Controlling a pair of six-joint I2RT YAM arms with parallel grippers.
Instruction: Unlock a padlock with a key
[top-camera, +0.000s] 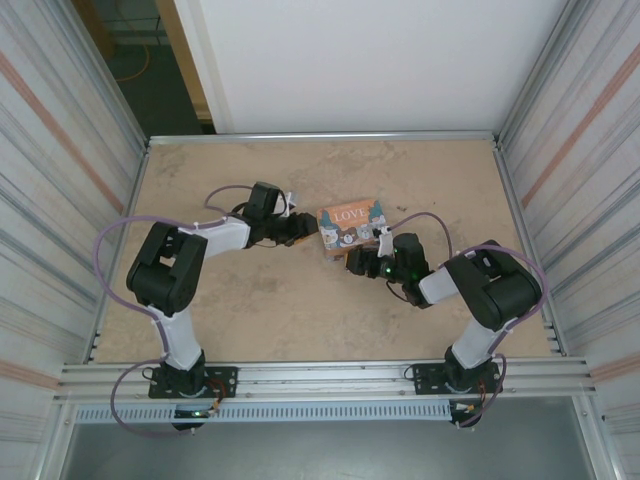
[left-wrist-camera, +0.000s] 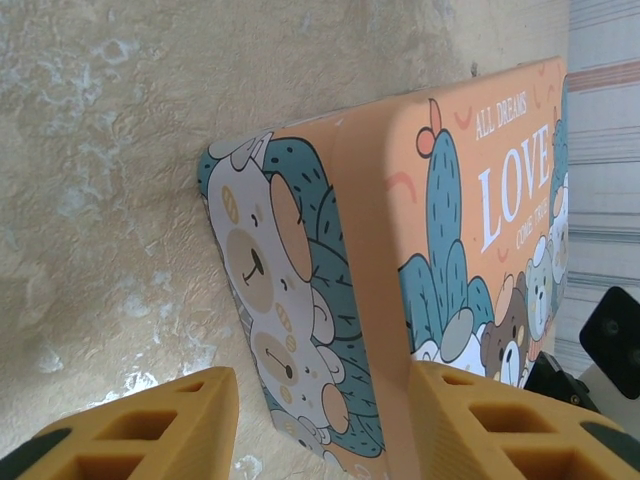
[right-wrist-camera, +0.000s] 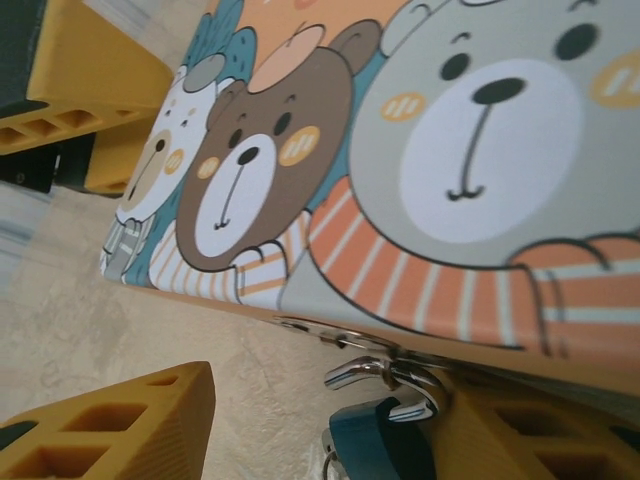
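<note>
On worktop (top-camera: 250, 300) left of centre, left hand (left-wrist-camera: 322, 385) is spread, its yellow fingers (left-wrist-camera: 150, 430) straddling the left end of the LOVE picture box (top-camera: 348, 226). Cannot tell if they touch it. The box lies flat mid-worktop. The padlock (right-wrist-camera: 372, 445) hangs at the box's near edge, blue body low, silvery shackle (right-wrist-camera: 392, 378) hooked through the box clasp (right-wrist-camera: 330, 335); it looks open. Right hand (right-wrist-camera: 325, 400) is spread, with the padlock between its fingers, close against the right one, not pinched. Key: cannot tell where it is.

Step, my read: steady the box and get hold of the padlock. To do it well, the left hand should close squarely on the box end so it can't slide. The right hand should centre on the blue body, not the shackle, and leave the keyhole free.

Top view gives the arm layout; the padlock is too small to read there. Left wrist shows the straddle on the box end. Right wrist shows shackle and clasp detail.
</note>
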